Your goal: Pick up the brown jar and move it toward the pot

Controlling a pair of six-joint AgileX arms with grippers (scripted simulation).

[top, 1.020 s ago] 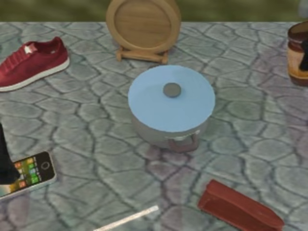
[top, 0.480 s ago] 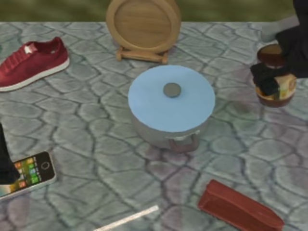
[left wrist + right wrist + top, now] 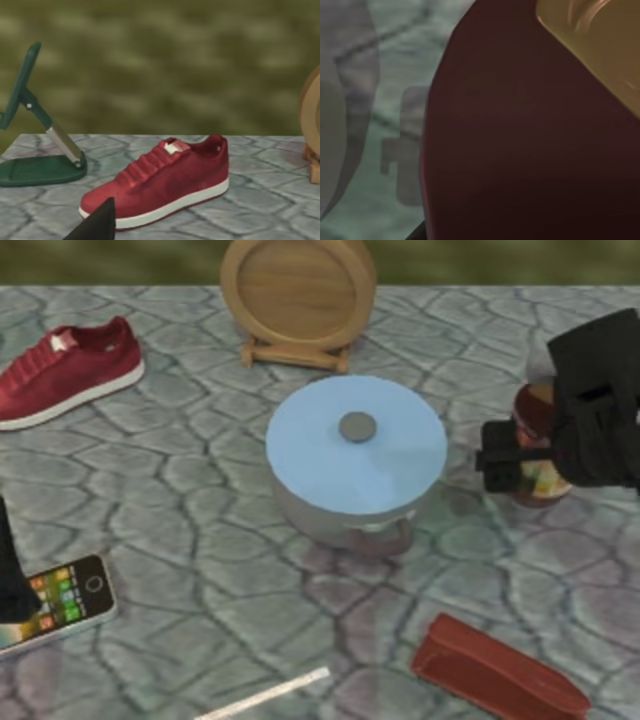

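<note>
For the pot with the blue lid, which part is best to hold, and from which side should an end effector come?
Probably the side handle of the pot, approached from the table's near edge, where it juts out below the lid. The body looks too wide for two fingers. The knob at the lid's centre suits a grip from straight above, but that would likely lift only the lid.

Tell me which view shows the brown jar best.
The top view: the brown jar shows beside the pot, held in and partly hidden by the right gripper. The right wrist view shows only part of its dark side and label close up, with the table at the left. The left wrist view misses it.
</note>
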